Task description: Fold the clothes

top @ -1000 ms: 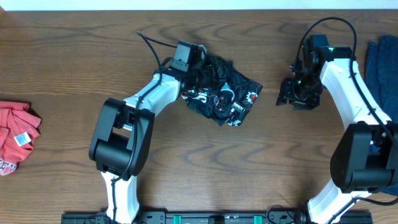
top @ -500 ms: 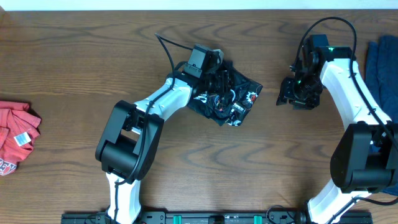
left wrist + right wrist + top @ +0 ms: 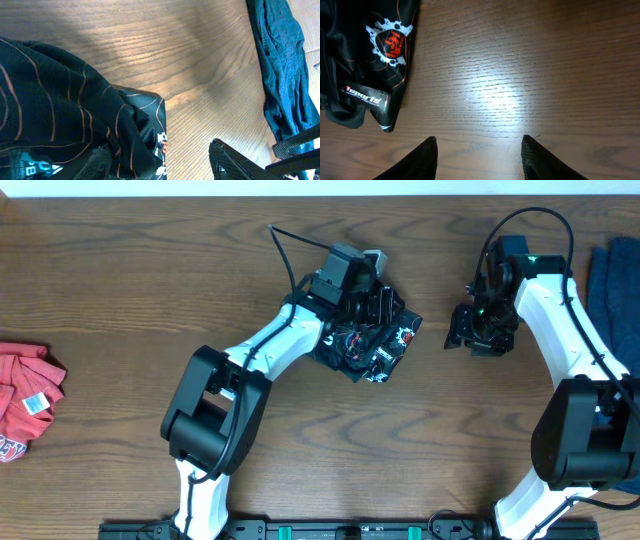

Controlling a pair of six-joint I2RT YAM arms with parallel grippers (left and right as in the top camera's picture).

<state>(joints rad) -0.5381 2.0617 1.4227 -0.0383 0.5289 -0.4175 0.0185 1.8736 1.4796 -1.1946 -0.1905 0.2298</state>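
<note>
- The left gripper [image 3: 372,305] hung right over the black jersey [image 3: 380,350], near the middle of the table [image 3: 120,260].
- Its jaws stood apart. Cloth bunched against one finger, bare wood showed before the other, so we called it released, gripping nothing.
- The right gripper [image 3: 479,140] hovered over bare wood with its jaws apart and nothing between them.
- Here was the key relation: the jersey lay to the right gripper's left, near but apart, while the left arm was on top of it, clearly the nearer.
- The jersey was a crumpled heap, wider across than deep, with no clean long axis. We judged it needed spreading first.
- The count: one black jersey, one red shirt [image 3: 25,400] at the far left edge, one dark blue shirt [image 3: 615,290] at the far right edge. That made three garments and two arms.
</note>
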